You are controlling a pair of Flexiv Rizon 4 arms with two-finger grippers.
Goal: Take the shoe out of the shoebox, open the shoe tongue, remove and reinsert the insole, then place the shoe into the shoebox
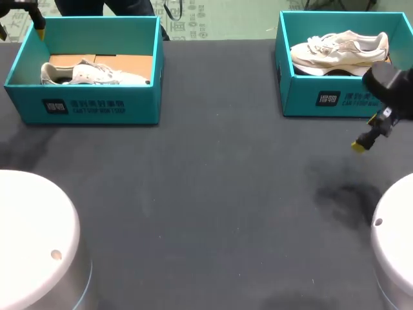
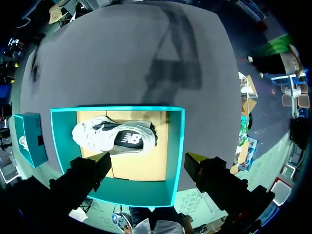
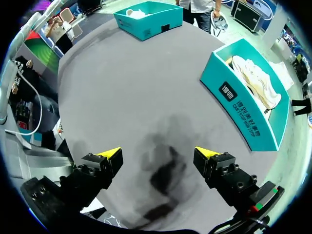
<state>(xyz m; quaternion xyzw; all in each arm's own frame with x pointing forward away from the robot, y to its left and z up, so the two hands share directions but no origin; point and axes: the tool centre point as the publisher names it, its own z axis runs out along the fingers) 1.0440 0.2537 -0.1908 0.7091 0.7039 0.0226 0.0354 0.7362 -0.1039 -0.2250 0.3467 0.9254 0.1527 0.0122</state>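
Two teal shoeboxes stand at the table's far edge. The left shoebox [image 1: 84,106] holds a pale grey shoe [image 1: 90,73] lying on its side; the right shoebox [image 1: 335,97] holds a cream shoe [image 1: 339,50]. My left gripper [image 1: 22,27] hovers open above the left box's far left corner. In the left wrist view it [image 2: 150,161] hangs over the box's near wall [image 2: 141,190], with the shoe [image 2: 114,136] ahead of the fingertips and untouched. My right gripper [image 3: 158,153] stands open above bare table, short of the right shoebox [image 3: 243,105] and its shoe [image 3: 256,80].
Dark grey cloth covers the table [image 1: 213,194]. The white bases of my arms sit at the near left [image 1: 32,239] and near right [image 1: 397,245] corners. The right arm's wrist [image 1: 390,87] overlaps the right box's front corner.
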